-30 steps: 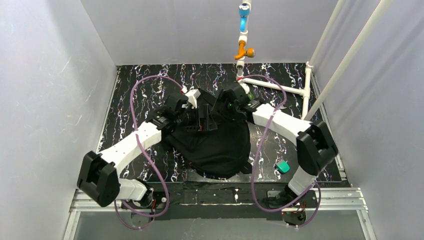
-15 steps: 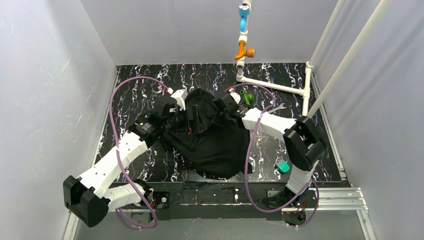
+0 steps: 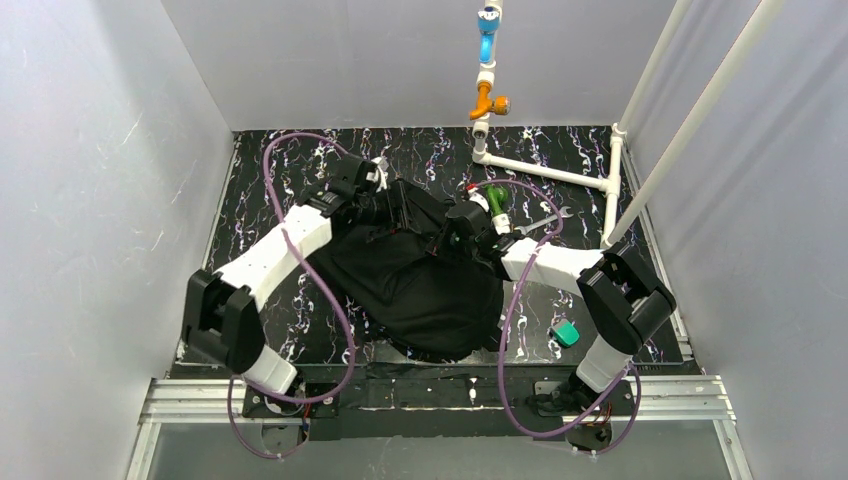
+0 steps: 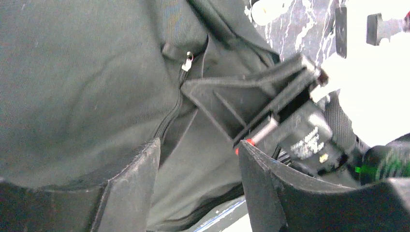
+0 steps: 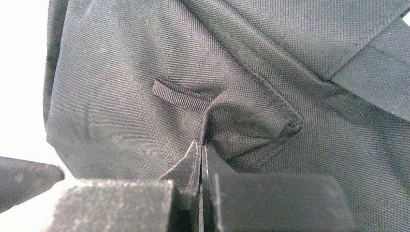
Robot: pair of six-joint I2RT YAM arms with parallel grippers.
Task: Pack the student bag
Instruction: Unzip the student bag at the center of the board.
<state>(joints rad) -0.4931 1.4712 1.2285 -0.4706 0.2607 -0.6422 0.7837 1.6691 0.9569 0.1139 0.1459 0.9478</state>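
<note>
On table [image 3: 420, 150], student bag [image 3: 420, 290] lengthwise near-far

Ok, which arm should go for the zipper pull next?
Left, likely: the left gripper stands open, facing the zipper pull. The right gripper is shut on a fold of the student bag.

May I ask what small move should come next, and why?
Probably close the left end effector on the fabric between its open fingers, beside the silver zipper pull. The right end effector is shut on a fold of the large black soft fabric backpack, so a second grip could spread it.
</note>
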